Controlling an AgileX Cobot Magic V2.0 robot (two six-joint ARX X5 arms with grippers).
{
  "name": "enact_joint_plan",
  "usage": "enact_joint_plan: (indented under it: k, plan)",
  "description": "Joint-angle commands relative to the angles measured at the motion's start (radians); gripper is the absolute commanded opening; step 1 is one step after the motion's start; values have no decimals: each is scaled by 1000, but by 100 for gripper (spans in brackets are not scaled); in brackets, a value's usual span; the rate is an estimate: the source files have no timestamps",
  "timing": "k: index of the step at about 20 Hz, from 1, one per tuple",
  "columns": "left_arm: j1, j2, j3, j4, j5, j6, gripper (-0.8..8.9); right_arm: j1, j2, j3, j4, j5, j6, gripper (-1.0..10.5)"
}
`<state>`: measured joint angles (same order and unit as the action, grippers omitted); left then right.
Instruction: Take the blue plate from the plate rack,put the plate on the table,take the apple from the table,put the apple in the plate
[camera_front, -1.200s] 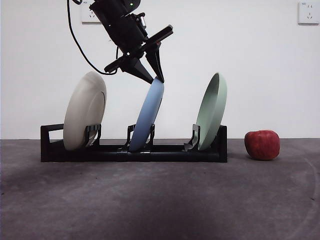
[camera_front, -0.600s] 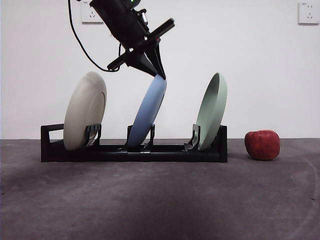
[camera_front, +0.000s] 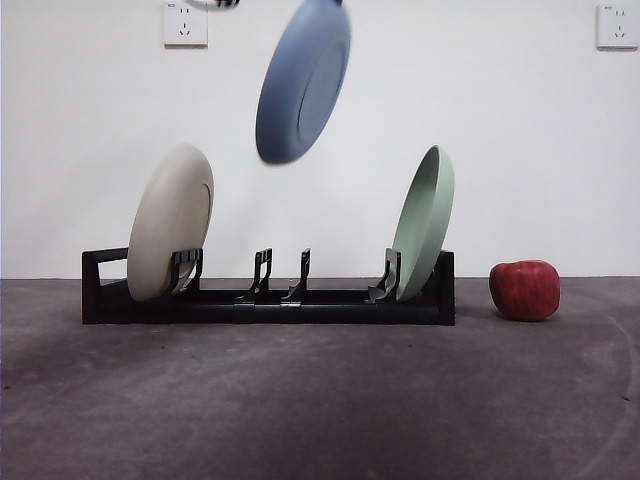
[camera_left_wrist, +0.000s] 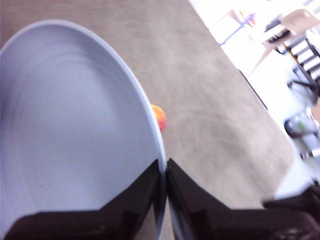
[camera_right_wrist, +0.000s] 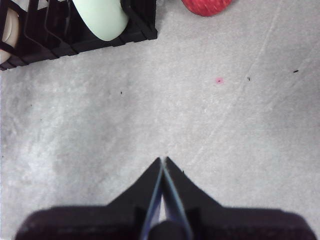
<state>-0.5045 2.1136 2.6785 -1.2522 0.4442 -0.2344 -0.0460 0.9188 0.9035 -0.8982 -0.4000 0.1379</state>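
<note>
**Plate clear of rack, hanging high above table**

Table (camera_front: 320, 400) lying dark and bare in front. Rack (camera_front: 268, 300) standing with middle slot vacant, between cream plate (camera_front: 170, 222) and green plate (camera_front: 424, 222). Plate (camera_front: 302, 82) hanging tilted, well above rack, pinched at rim by left gripper (camera_left_wrist: 165, 172). Looking stiff, smooth, likely light but slippery; needing grip kept at rim edge, lowering gently to avoid swinging or chipping. Apple (camera_front: 524, 289) sitting right of rack. Right gripper (camera_right_wrist: 163, 165) waiting over table, jaws together, holding nothing.
</note>
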Motion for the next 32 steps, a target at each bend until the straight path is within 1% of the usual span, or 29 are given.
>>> enact_joint_plan:
  k: [1, 5, 6, 9, 13, 15, 17, 19, 22, 23, 25, 28, 30, 32]
  plan:
    - [-47, -6, 64, -62, -11, 107, 17, 0, 0, 2, 0, 1, -11, 0]
    - [-130, -27, 79, -66, -21, 121, 17, 0, 0, 2, -8, 16, -11, 0]
    - [-157, -27, 79, -67, -27, 137, 17, 0, 0, 2, -16, 29, -11, 0]
    - [-236, -28, 79, -70, -31, 187, 17, 0, 0, 2, -58, 109, -24, 0]
    - [-331, -29, 77, -76, -152, 232, 16, 0, 0, 2, -104, 196, -64, 0]
    - [-367, -34, 77, -80, -191, 239, 16, 0, 0, 2, -101, 199, -63, 0]
    - [-409, -56, 40, -81, -271, 254, 7, 0, 0, 2, -102, 199, -63, 0]
    - [-449, -125, -86, -81, -369, 265, -5, 0, 0, 2, -105, 199, -63, 0]
    - [-508, -268, -385, -81, -473, 249, -5, 0, 0, 2, -101, 199, -63, 0]
    - [-527, -307, -484, -81, -512, 222, -5, 0, 0, 2, -98, 199, -63, 0]
    - [-566, -360, -654, -81, -619, 164, -5, 0, 0, 2, -97, 199, -63, 0]
    - [-622, -375, -838, -81, -785, 80, -5, 0, 0, 2, -97, 199, -60, 0]
    - [-656, -366, -945, -59, -860, 26, -5, 0, 0, 2, -97, 198, -60, 0]
    - [-686, -366, -1070, 73, -866, 8, -5, 0, 0, 2, -97, 198, -59, 0]
